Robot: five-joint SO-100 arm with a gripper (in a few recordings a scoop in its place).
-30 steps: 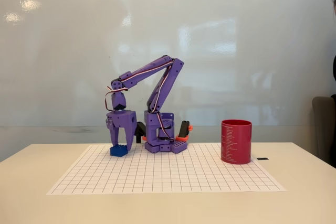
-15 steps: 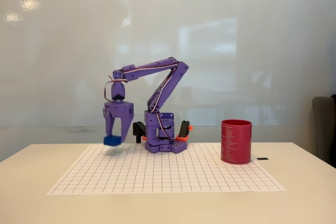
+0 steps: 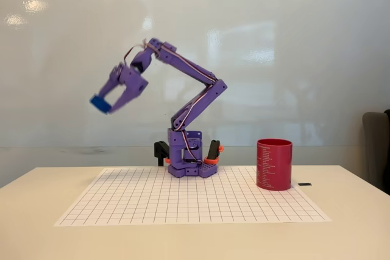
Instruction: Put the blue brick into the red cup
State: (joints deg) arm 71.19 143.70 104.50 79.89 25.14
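A glossy white wall (mirroring ceiling lights) backs the pale worktop; a grey chair stands right.

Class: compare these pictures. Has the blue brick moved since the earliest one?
Yes. The blue brick, held in the tool, has risen off the grid mat and now hangs high, further left of the red cup.

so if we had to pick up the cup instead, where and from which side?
Judging by shape: the cup stands upright, straight-sided, open-topped, no handle seen. Pinch one rim wall from above, or come level from its left, the arm's side. The hand is shut on the brick.
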